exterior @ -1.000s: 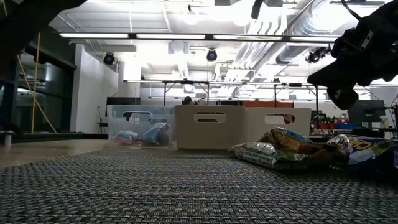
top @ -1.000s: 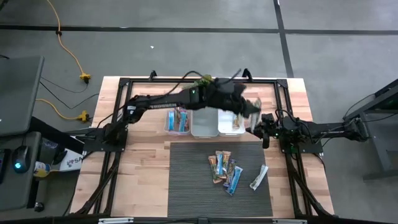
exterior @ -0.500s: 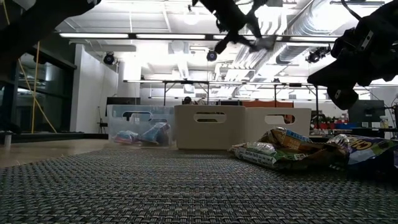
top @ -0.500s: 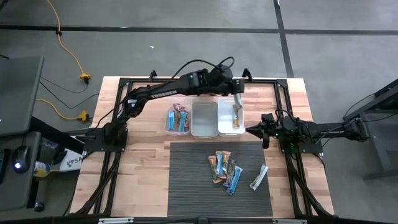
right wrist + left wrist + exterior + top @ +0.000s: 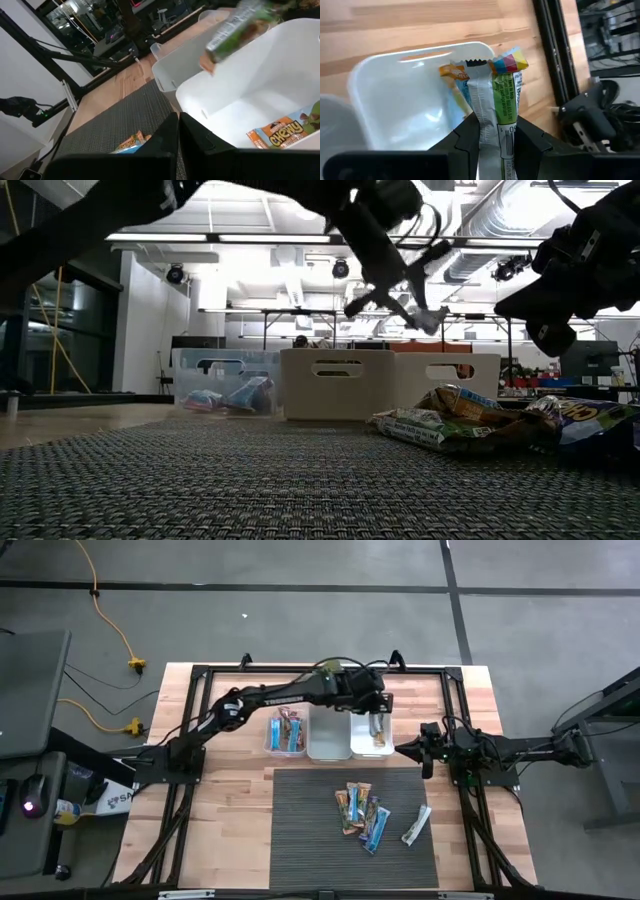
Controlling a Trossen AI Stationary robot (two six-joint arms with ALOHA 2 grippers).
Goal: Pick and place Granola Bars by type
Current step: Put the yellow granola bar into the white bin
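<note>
My left gripper (image 5: 376, 712) hangs over the right-hand white bin (image 5: 357, 739) and is shut on a silver-and-green granola bar (image 5: 496, 92). An orange bar (image 5: 280, 134) lies flat on that bin's floor. The left clear bin (image 5: 270, 735) holds blue bars (image 5: 289, 732); the middle bin (image 5: 329, 737) stands between the two. Several more bars (image 5: 361, 813) and a white-silver one (image 5: 416, 825) lie flat on the grey mat. My right gripper (image 5: 408, 749) waits shut beside the right bin's right side, above the table. My left gripper pinches the silver-and-green bar between its two fingers (image 5: 470, 134) at the bar's rear part (image 5: 496, 131). The bar runs forward along the fingers, its crimped free end (image 5: 478, 63) sticking out past them. It is lifted clear over the right bin, slanting downward (image 5: 428, 315).
The grey woven mat (image 5: 300, 840) covers the near middle of the wooden table. A black frame rail (image 5: 455, 700) runs along the right side. Yellow cables lie on the floor off the far left. The three bins stand in a row at the mat's far edge.
My left gripper, still shut on the bar, has swung from the right bin's right side toward the far edge, then come down over the bin. In the low view it has dropped from the picture's top to just above the bin. The bar has travelled with it.
</note>
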